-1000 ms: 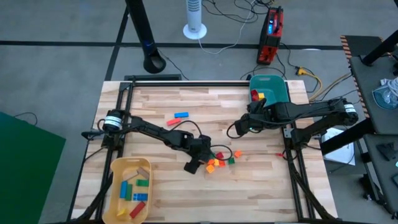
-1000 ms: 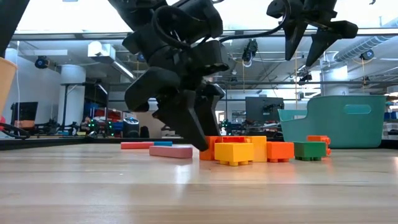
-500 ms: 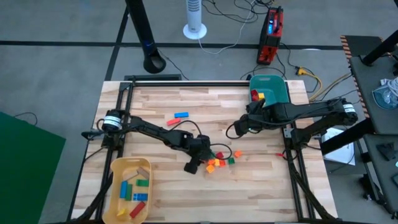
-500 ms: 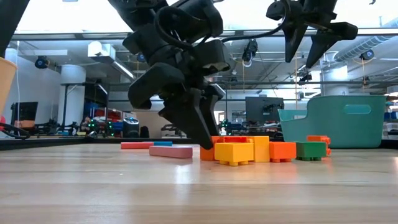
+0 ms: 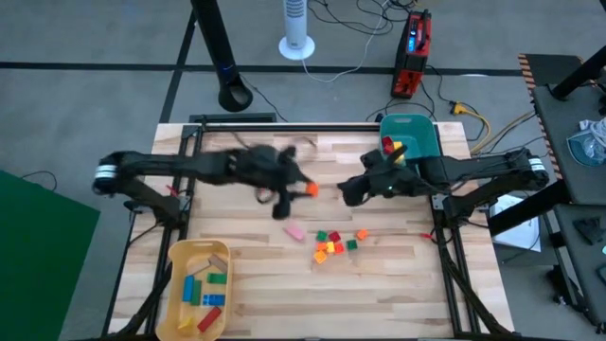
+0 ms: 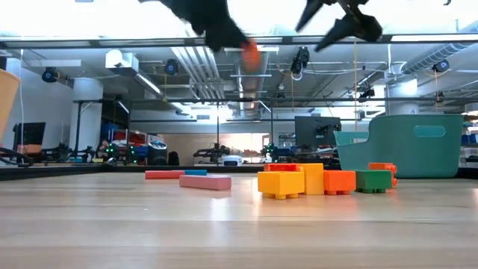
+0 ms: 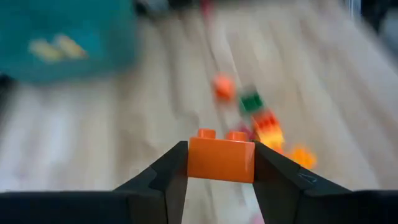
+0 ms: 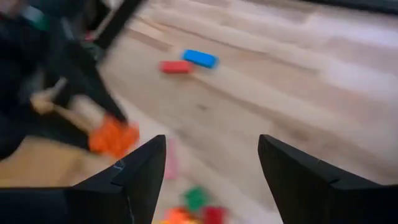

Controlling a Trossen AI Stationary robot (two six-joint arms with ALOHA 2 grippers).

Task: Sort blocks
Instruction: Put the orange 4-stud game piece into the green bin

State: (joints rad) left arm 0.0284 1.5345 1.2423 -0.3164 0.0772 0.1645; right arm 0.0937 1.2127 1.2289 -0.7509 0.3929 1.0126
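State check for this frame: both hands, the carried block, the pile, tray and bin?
left hand: shut on orange block, lifted
right hand: open, empty, raised
block pile: loose on table
pink bar: flat on table
yellow tray: holds blocks
teal bin: holds blocks

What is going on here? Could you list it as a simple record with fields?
Left gripper: shut on orange block, raised above the table
Right gripper: open, empty, in the air near the teal bin
Loose blocks: cluster mid-table; pink bar; red and blue bars
Yellow tray: holds several blocks
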